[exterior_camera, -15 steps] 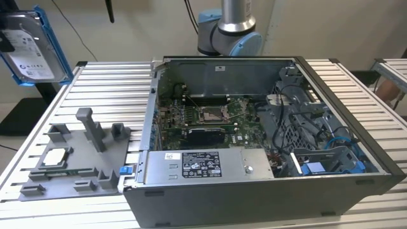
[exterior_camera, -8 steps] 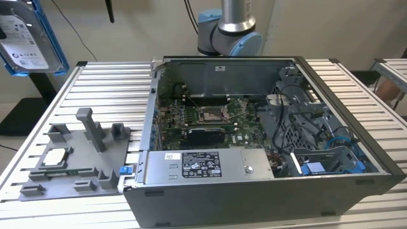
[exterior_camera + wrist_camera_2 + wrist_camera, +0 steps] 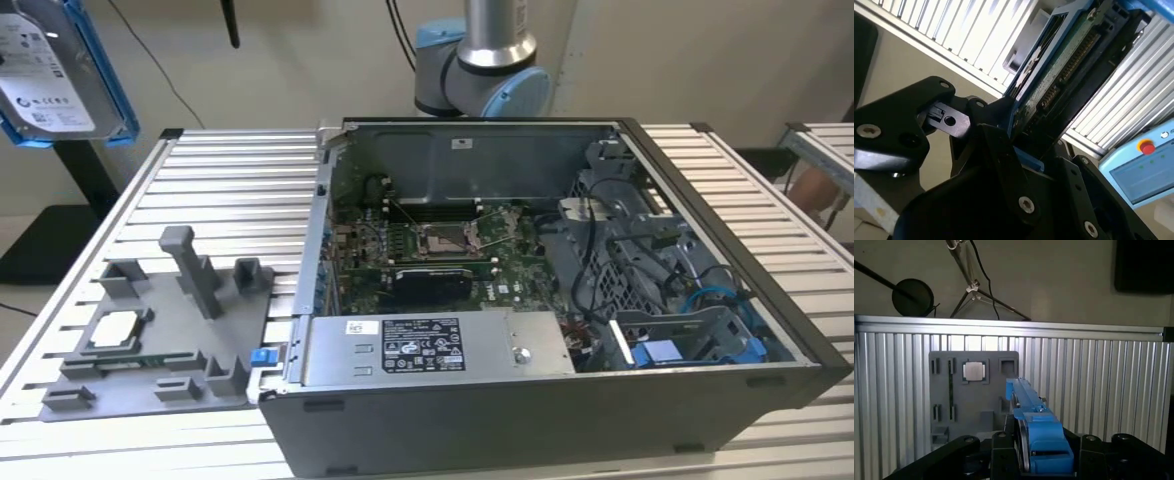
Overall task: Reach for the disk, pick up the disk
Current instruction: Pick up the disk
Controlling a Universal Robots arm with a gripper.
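— Where's the disk?
— Up in the air, well clear of the open computer case. It is past the case's far corner, toward the exterior view's left, with its label showing.
— And the tool?
— Closed on the disk. In both wrist views its black fingers clamp the blue-framed drive edge-on.
— Anything beside the case?
— A grey fixture on the worktop, carrying a small silver chip.

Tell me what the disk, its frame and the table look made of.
Disk: likely metal, with a dull silver-grey face under a white, paper-like label. Frame: probably moulded plastic, uniform blue with a slight sheen. Table: seemingly aluminium, with pale ribbed slats and a brushed look.
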